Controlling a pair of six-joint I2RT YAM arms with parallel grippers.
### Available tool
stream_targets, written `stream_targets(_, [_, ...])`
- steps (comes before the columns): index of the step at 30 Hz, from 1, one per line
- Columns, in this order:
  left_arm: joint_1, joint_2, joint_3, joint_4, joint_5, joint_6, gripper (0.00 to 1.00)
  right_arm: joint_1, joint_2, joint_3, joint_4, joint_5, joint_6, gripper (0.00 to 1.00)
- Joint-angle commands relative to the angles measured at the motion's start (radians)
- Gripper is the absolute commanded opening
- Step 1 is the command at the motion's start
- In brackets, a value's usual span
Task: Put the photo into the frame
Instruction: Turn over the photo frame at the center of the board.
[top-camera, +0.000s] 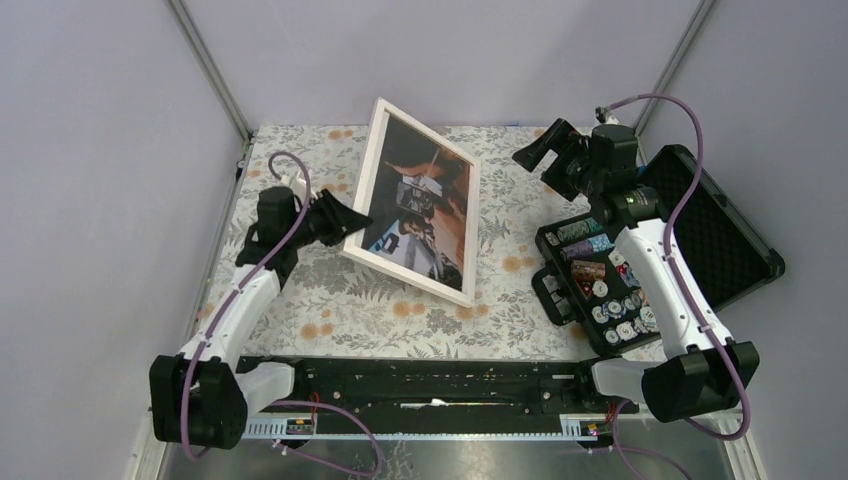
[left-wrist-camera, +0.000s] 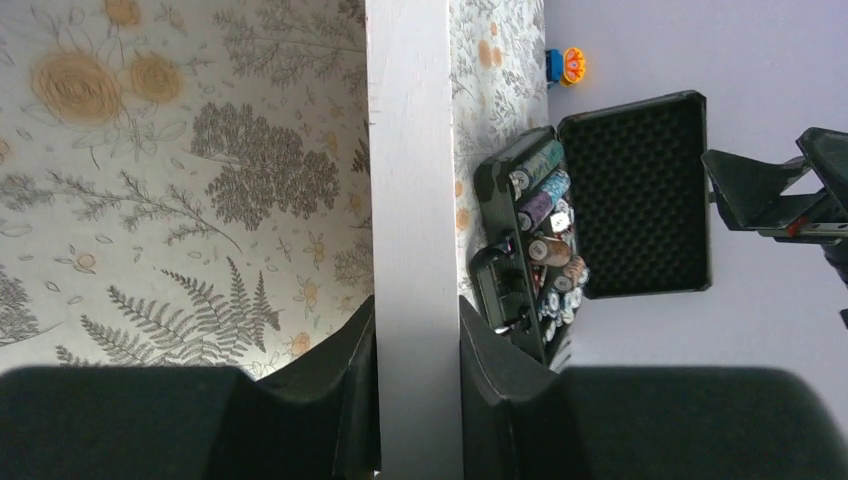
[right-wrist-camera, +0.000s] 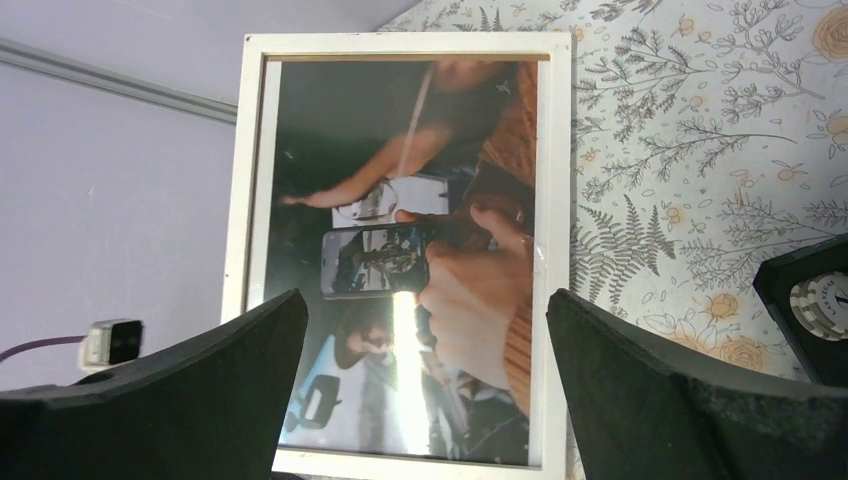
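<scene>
Left gripper (top-camera: 352, 222) clamps frame (top-camera: 367, 165) rail, propping it tilted by table's (top-camera: 330, 300) far edge. Right gripper (right-wrist-camera: 422, 300), jaws apart, faces photo (top-camera: 430, 195) inside.

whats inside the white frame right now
The photo fills the frame, picture side showing: a dark scene with figures. Its back and anything behind it are covered, and a streak of glare hides a strip of the print.

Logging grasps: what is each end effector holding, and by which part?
Left end effector pinches the white wooden picture frame by one long rail; right end effector holds nothing.
</scene>
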Motion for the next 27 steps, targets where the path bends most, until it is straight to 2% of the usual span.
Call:
stream_targets(1, [0.031,-0.034,-0.176,0.477,0.207,-0.212,0.0,0.003,-0.022,-0.02,0.035,-0.026,-0.027,0.97])
stream_targets(8, [0.031,0.039,-0.372,0.616,0.172,-0.245,0.0,0.003,-0.03,-0.041,0.042,-0.029,-0.031,0.97])
stream_targets(14, [0.012,0.165,-0.439,0.711,0.156,-0.253,0.0,0.004,-0.038,-0.055,0.047,-0.025,-0.036,0.97])
stream_targets(17, [-0.017,0.221,-0.48,0.819,0.13,-0.32,0.0,0.003,-0.037,-0.064,0.048,-0.024,-0.038,0.97])
stream_targets(20, [-0.036,0.195,-0.561,0.969,0.023,-0.429,0.0,0.003,-0.033,-0.07,0.051,-0.025,-0.037,0.97])
stream_targets(22, [-0.072,0.134,-0.611,1.003,-0.088,-0.473,0.0,0.003,-0.03,-0.072,0.051,-0.025,-0.037,0.97])
stream_targets(25, [-0.155,0.01,-0.648,0.922,-0.282,-0.484,0.0,0.004,-0.03,-0.075,0.05,-0.025,-0.04,0.97])
stream_targets(27, [-0.178,-0.066,-0.658,0.85,-0.362,-0.486,0.0,0.003,-0.026,-0.085,0.051,-0.026,-0.045,0.97])
